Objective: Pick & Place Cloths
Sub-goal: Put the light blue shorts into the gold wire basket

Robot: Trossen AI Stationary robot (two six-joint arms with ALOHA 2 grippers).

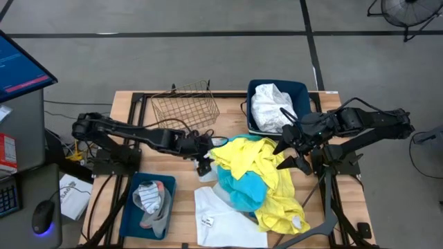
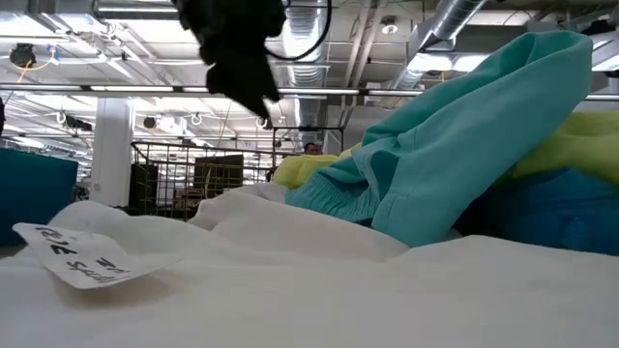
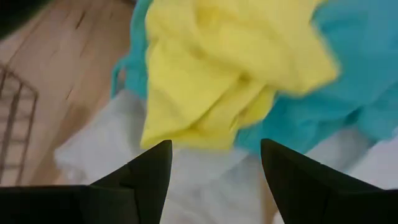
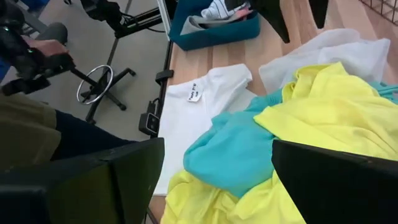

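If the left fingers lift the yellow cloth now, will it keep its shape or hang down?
The yellow cloth lies crumpled, so it probably droops. It overlaps the teal cloth and may drag it along.

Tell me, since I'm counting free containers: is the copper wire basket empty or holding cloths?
Empty. In the high view the wire basket shows only bare table through its mesh; no cloth lies inside.

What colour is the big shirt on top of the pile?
Yellow; the high view shows it best.

Yellow cloth (image 1: pixel 266 176) heaped over teal (image 1: pixel 242 188) & white (image 1: pixel 228 221), mid-table.
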